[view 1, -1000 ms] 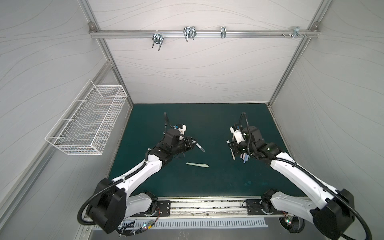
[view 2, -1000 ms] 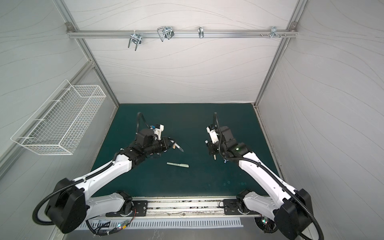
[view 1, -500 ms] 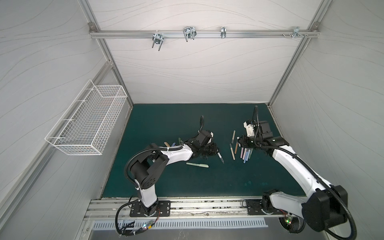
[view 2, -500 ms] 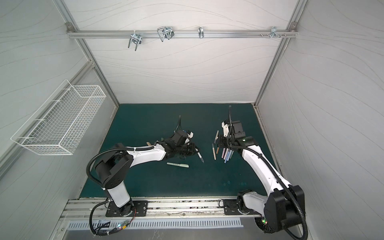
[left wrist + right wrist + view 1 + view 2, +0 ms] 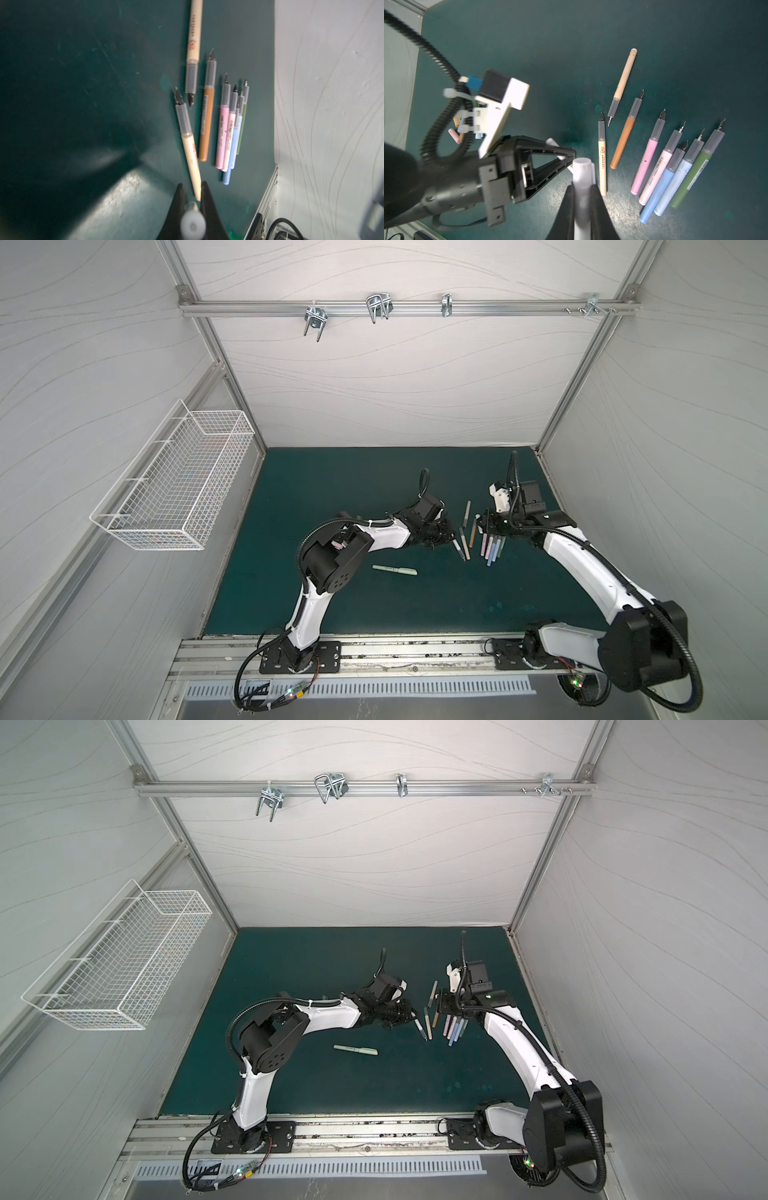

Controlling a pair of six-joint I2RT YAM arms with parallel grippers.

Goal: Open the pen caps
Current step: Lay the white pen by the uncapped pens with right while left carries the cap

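Top views, left gripper (image 5: 449,537): stretched across the middle of the mat (image 5: 332,489), jaws clamped on the white pen (image 5: 458,547), which slants out of them toward the arm bases.
Top views, right gripper (image 5: 478,526): just beside the left one, above the uncapped pens (image 5: 491,553). Its grip is too small to read from here.
Top views, sage green pen (image 5: 395,570): alone on the mat with its cap on, long axis crosswise. It lies base-ward of the left gripper and well apart from the right, so I judge the left arm nearer. I cannot tell which end bears the cap.
Left wrist, jaws: pinched on a pale barrel seen end-on and blurred. The uncapped pens (image 5: 221,135) lie beyond, nibs bare.
Right wrist, right gripper (image 5: 582,186): clenched round the white cap (image 5: 582,172), clip showing. The white pen (image 5: 552,143) crosses the left gripper's fingers just beside it. The cap looks to be off the barrel, though the joint is hidden.
Right wrist, uncapped pens (image 5: 645,164): eight, mostly side by side.
Right wrist, loose caps (image 5: 454,135): heaped behind the left arm.
Next, by my judgement: barrel to the row, cap to the heap, then the green one.
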